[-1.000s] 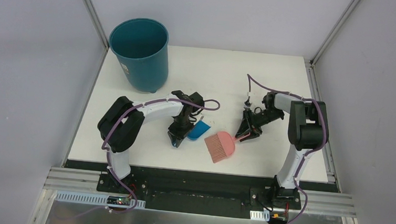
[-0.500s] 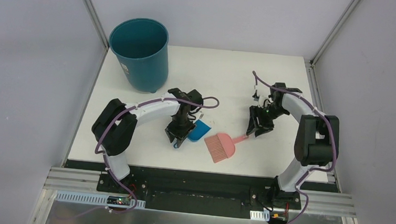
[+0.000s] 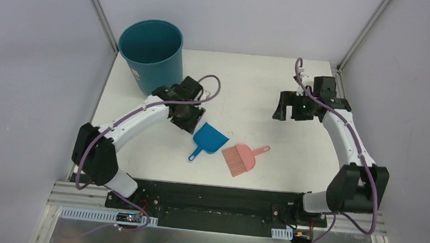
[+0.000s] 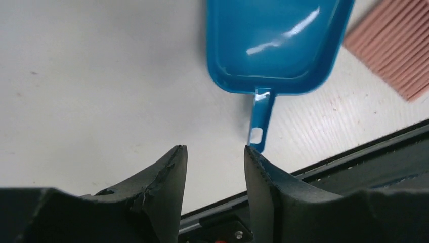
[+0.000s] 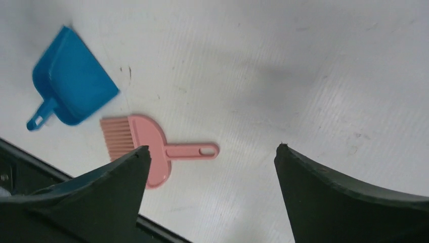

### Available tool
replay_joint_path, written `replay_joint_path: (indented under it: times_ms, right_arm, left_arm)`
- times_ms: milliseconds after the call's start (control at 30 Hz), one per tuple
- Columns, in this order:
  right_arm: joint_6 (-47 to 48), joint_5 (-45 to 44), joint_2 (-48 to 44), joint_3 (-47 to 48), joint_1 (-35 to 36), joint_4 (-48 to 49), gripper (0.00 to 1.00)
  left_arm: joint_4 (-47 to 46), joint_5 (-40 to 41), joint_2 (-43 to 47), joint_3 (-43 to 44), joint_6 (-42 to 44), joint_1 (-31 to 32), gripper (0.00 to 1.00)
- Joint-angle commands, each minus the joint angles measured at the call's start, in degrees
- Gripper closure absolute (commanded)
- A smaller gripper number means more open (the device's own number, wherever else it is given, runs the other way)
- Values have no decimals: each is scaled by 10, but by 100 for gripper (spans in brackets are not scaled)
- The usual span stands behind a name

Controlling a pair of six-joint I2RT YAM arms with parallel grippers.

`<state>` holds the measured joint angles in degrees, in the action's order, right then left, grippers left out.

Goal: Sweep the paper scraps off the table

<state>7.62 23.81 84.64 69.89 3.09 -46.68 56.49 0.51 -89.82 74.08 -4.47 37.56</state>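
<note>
No paper scraps show in any view on the white table (image 3: 244, 83). The blue dustpan (image 3: 208, 139) lies flat near the front edge, with the pink brush (image 3: 241, 157) just to its right; nothing touches either. My left gripper (image 3: 192, 121) hovers behind the dustpan. In the left wrist view its fingers (image 4: 215, 152) stand open and empty, the dustpan handle (image 4: 260, 119) just beyond the tips. My right gripper (image 3: 281, 112) hangs over the table's right half, well behind the brush. Its fingers (image 5: 212, 149) are spread wide and empty.
A teal round bin (image 3: 150, 57) stands at the table's back left corner. A black strip (image 3: 214, 187) runs along the near edge by the arm bases. Metal frame posts and grey walls enclose the table on three sides.
Both grippers opened and let go: the left released the dustpan handle, the right the brush handle. Both arms then pulled up and back, the left toward the bin, the right toward the back right.
</note>
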Motion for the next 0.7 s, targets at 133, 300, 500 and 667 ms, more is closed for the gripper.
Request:
replay_joint_path:
  times_ms: [133, 300, 500, 667]
  right_arm:
    - [-73, -3, -121, -83, -21, 191, 0]
    - [-73, -3, -134, -113, -30, 243, 0]
    - [-183, -8, -132, -119, -67, 238, 0]
    - [-205, 15, -149, -137, -87, 260, 0]
  left_arm:
    - [-236, -23, 217, -129, -33, -114, 46]
    - [-247, 34, 256, -149, -35, -114, 34]
    - [-245, 26, 251, -145, -37, -114, 16]
    - [-243, 31, 251, -145, -37, -115, 16]
